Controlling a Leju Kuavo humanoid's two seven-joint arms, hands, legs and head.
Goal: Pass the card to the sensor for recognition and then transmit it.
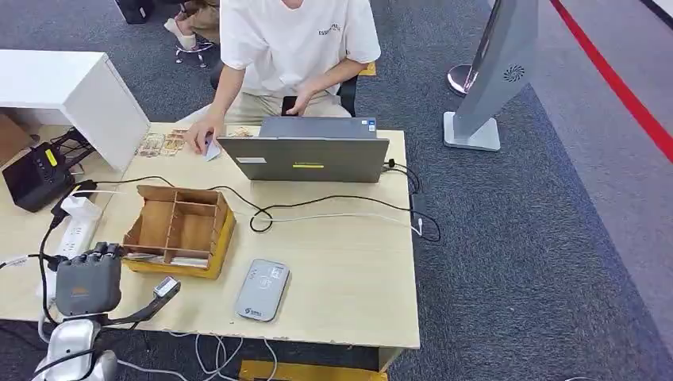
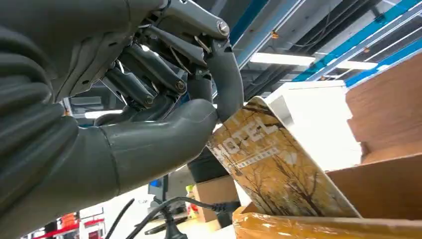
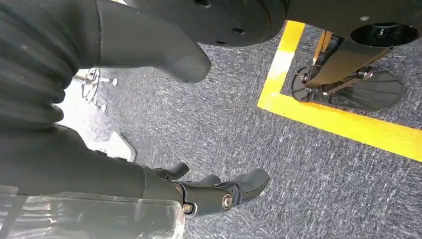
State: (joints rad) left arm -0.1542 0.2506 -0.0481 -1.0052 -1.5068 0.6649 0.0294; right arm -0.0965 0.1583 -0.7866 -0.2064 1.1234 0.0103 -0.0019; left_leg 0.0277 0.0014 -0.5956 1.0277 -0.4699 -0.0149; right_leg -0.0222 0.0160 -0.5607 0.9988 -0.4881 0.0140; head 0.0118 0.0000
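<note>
The card [image 2: 271, 164] is pinched between thumb and fingers of the left hand [image 1: 87, 278] at the near-left corner of the box [image 1: 181, 230]. The right hand [image 3: 149, 149] hangs empty, fingers apart.

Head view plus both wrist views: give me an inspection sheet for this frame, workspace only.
Surface: light wooden table.
Job's things: hotel card pinched by left hand at the wooden divider box; grey card sensor flat near the front edge.
Clutter: laptop, black device, small wooden pieces.
Hands: left hand at the box's near corner; right hand hangs over carpet, holds nothing.
Cables: black cable loops behind the box; power strip.
Surroundings: person seated at the laptop; grey stand.
</note>
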